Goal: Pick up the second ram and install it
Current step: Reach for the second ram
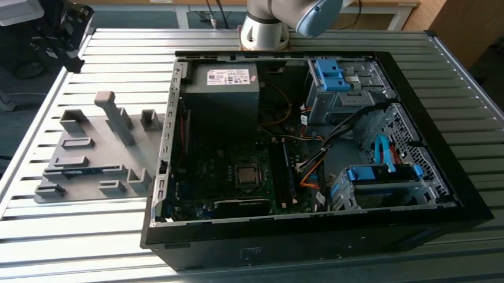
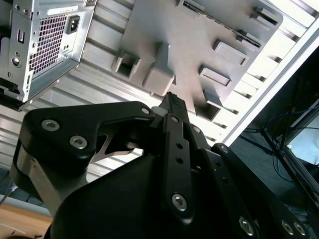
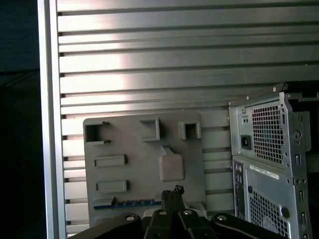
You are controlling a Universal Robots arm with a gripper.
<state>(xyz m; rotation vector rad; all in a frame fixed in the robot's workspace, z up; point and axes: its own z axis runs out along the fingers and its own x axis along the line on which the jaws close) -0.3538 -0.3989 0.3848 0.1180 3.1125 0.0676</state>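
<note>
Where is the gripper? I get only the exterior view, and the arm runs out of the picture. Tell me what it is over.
Observer: In the first wrist view the gripper hangs above the grey holder, beside the rear of the computer case.
Operator: Report the jaws.
Observer: They stand together, with nothing between them.
Operator: Now say where its target is.
Observer: The second ram sits in a slot along the holder's edge, not gripped.
</note>
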